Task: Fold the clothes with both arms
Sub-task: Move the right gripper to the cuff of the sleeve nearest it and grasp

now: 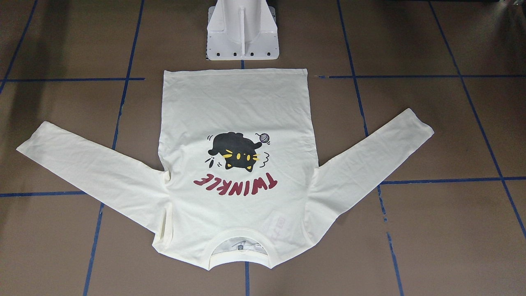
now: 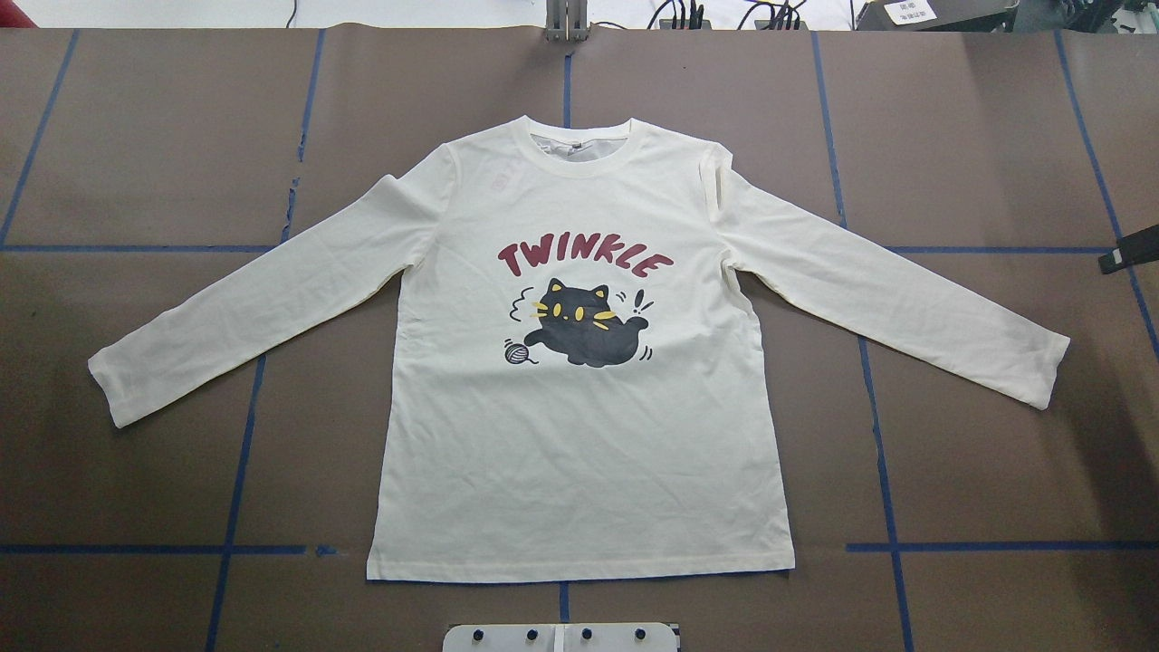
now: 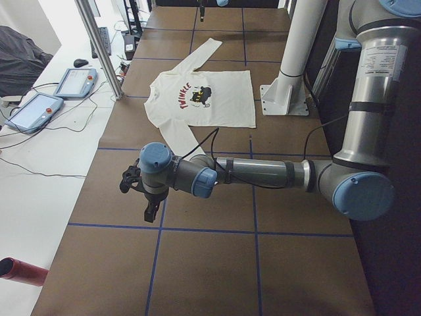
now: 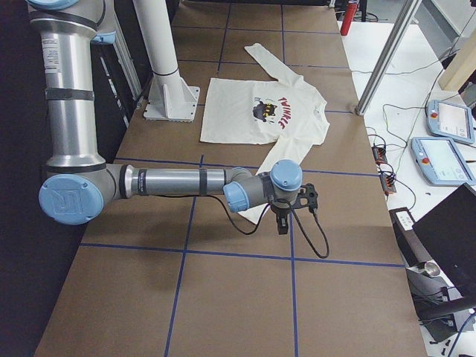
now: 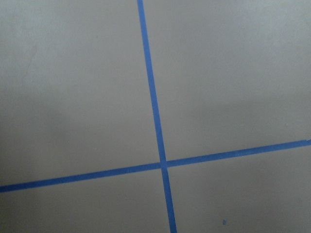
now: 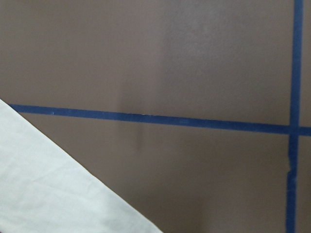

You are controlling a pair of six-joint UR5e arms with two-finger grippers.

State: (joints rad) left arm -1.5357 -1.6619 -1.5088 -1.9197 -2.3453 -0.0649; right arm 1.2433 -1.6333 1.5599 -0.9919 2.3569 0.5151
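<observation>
The cream-white long-sleeved T-shirt [image 2: 579, 453] lies flat and face up on the brown table, with the black cat print and the "TWINKLE" lettering showing and both sleeves spread out. It also shows in the front-facing view [image 1: 238, 107] and in both side views [image 3: 204, 108] [image 4: 260, 123]. My left gripper [image 3: 148, 209] hangs above bare table, well off the shirt's right sleeve end. My right gripper [image 4: 283, 222] hangs by the left sleeve end, and a corner of that sleeve [image 6: 48, 189] shows in the right wrist view. I cannot tell if either gripper is open or shut. Neither touches the shirt.
The white pedestal [image 1: 242, 31] stands just behind the shirt's hem. Blue tape lines [image 5: 155, 121] cross the table. Teach pendants [image 3: 75, 82] and cables lie on the white bench beyond the far edge. A small dark piece [image 2: 1127, 256] juts in at the overhead view's right edge.
</observation>
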